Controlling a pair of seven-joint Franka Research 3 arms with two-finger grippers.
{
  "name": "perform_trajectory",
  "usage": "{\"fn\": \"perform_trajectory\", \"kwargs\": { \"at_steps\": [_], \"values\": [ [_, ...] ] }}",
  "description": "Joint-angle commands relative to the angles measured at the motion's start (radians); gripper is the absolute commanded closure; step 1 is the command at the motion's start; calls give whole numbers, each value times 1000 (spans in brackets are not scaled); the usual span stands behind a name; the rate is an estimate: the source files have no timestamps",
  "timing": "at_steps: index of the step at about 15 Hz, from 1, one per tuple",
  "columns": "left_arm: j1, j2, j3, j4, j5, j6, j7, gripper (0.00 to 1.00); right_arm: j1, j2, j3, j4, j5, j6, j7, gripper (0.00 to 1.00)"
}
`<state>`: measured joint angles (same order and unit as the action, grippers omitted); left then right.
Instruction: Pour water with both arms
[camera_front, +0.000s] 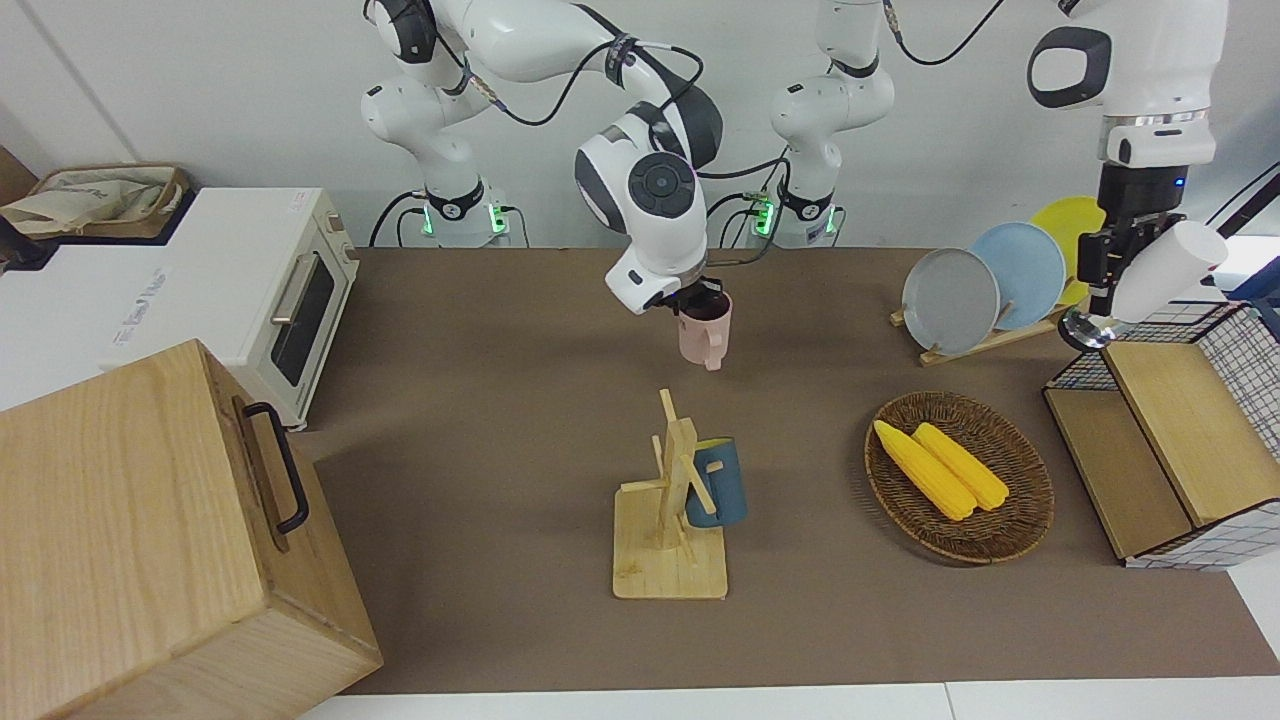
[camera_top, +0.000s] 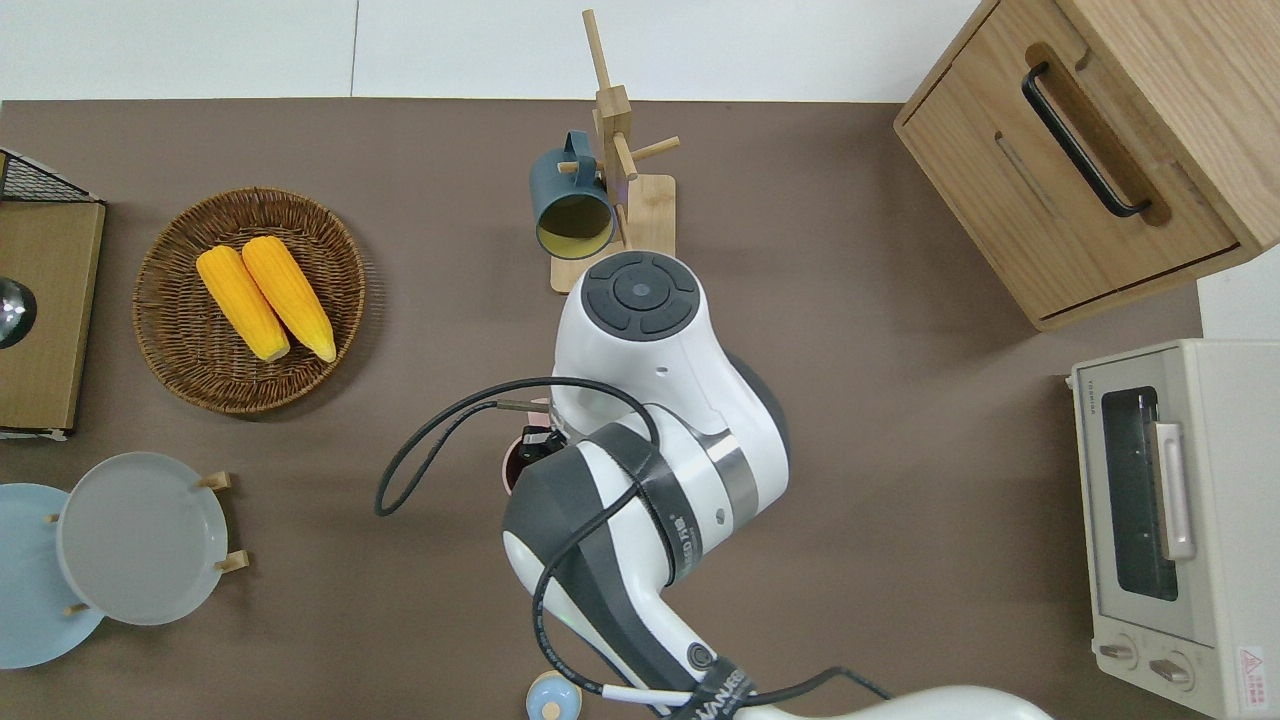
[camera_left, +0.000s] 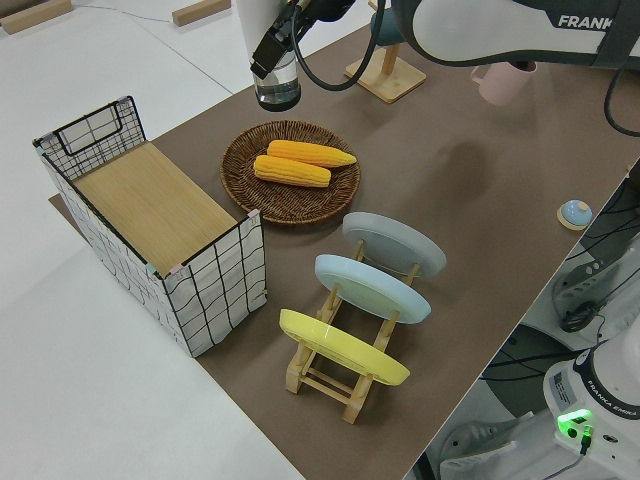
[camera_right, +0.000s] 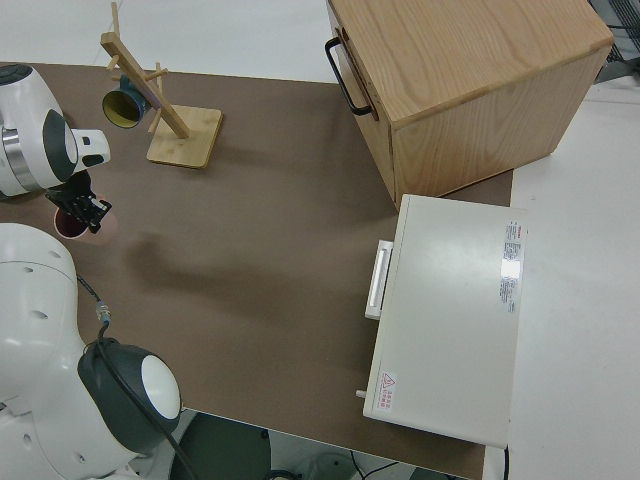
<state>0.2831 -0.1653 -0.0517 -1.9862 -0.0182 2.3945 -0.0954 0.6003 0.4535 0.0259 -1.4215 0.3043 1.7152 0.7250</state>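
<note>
My right gripper (camera_front: 700, 297) is clamped on the rim of a pink mug (camera_front: 704, 333), held over mid-table; my wrist hides most of it from overhead. My left gripper (camera_front: 1120, 262) grips a white bottle (camera_front: 1160, 275), tilted over the wire basket (camera_front: 1230, 440), its far end cut off overhead.

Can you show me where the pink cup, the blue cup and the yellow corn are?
pink cup (camera_front: 704, 335): front view, on its side wall under the right gripper.
blue cup (camera_front: 722, 485): front view, on its side, hanging on the wooden rack.
yellow corn (camera_front: 960, 465): front view, middle of one cob in the basket.
</note>
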Motion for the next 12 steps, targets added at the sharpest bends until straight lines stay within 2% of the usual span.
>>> {"fn": "perform_trajectory", "kwargs": {
  "at_steps": [1, 7, 11, 12],
  "values": [
    [-7, -146, -42, -178, 66, 77, -102, 1000, 44, 86, -6, 53, 49, 92, 83, 1000],
    [-21, -227, -137, -315, 49, 34, -144, 1000, 104, 162, -6, 58, 78, 213, 157, 1000],
    [-82, -246, -143, -326, 30, -14, -181, 1000, 105, 174, -6, 59, 78, 224, 163, 986],
    [-84, -250, -145, -335, 30, -14, -188, 1000, 105, 174, -6, 59, 76, 225, 162, 684]
  ]
}}
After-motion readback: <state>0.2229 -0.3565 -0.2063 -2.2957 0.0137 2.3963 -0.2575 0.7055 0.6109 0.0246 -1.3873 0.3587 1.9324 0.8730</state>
